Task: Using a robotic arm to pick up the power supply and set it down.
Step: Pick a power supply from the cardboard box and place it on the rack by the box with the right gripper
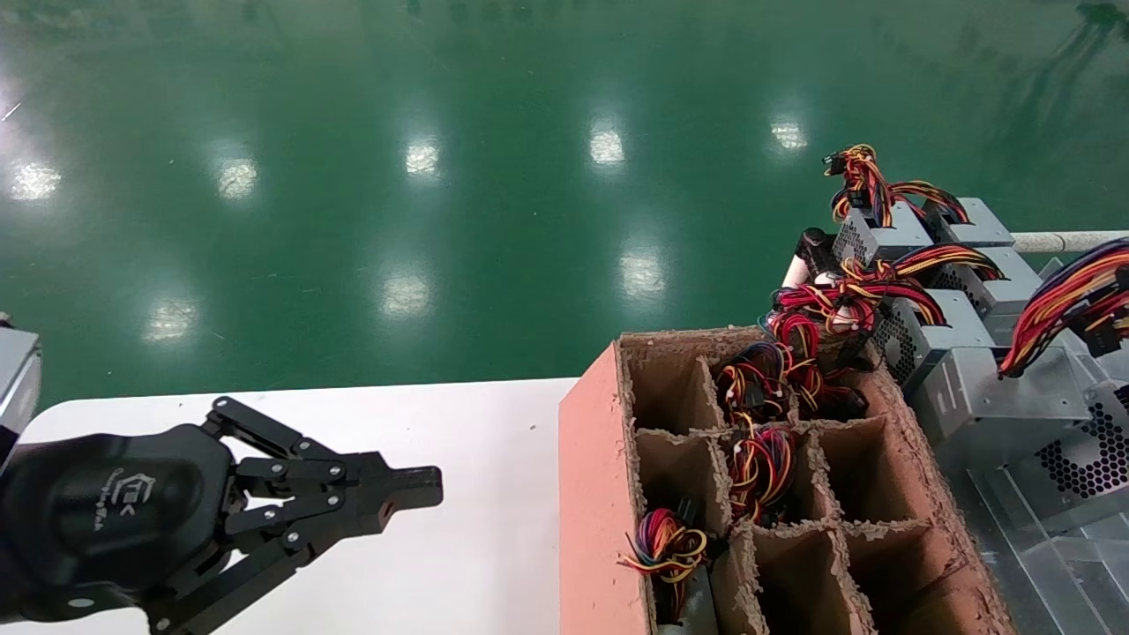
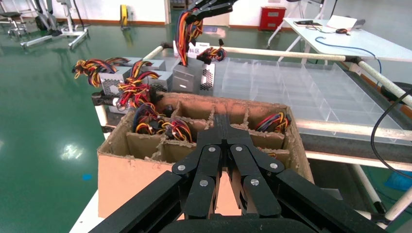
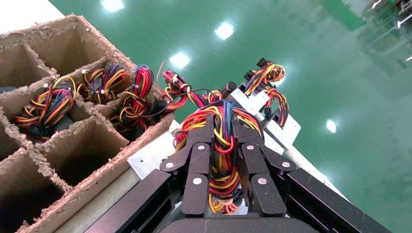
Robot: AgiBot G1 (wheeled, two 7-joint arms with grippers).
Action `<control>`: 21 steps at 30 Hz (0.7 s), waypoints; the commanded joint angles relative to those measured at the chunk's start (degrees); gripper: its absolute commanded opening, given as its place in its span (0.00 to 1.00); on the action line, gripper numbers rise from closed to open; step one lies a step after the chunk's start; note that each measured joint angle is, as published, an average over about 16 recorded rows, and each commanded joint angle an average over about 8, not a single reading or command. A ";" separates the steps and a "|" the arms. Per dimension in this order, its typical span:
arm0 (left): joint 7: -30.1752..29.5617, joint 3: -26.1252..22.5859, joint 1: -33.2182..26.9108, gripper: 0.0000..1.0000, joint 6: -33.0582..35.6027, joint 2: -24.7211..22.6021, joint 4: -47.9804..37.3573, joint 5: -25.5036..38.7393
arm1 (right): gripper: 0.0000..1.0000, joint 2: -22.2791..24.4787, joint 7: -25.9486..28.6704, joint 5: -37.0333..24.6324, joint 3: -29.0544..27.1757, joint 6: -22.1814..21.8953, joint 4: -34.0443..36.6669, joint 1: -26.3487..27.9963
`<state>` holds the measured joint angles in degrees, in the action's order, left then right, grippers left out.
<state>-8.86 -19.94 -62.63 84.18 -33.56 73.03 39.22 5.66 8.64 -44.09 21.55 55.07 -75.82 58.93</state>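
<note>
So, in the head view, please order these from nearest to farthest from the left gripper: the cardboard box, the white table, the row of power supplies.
From the left gripper:
1. White table, directly beneath it.
2. Cardboard box, to its right.
3. Row of power supplies, beyond the box, far right.

one divided cardboard box (image 1: 600, 494), roughly six power supplies (image 1: 997, 397) on the rack, two grippers (image 1: 414, 489).

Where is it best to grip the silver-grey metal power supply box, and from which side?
By its thick red, orange and black wire bundle, from above: the bundle stands up from the silver-grey metal power supply box, whose flat walls look too wide to span. The right gripper clamps it there.
</note>
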 commanded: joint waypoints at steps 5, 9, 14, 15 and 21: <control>0.00 -0.01 0.00 0.00 0.00 0.00 0.00 0.00 | 0.00 0.85 -1.12 1.80 1.26 -0.07 0.06 0.65; 0.01 -0.01 0.00 0.00 0.00 0.00 0.00 -0.01 | 0.00 1.68 -1.93 2.99 2.50 -0.03 0.20 1.14; 0.01 -0.02 0.00 0.00 -0.01 0.01 0.00 -0.01 | 0.00 2.68 -3.04 4.67 4.50 0.03 0.45 1.85; 0.01 -0.02 0.00 0.00 -0.01 0.01 0.00 -0.01 | 0.00 2.86 -3.29 5.03 4.96 0.03 0.49 2.00; 0.01 -0.02 -0.01 0.00 -0.01 0.01 0.00 -0.02 | 0.00 3.24 -4.96 6.76 7.81 -0.05 0.84 2.52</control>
<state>-8.85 -19.97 -62.63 84.17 -33.55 73.03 39.21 8.88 3.70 -37.40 29.12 55.07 -74.96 61.45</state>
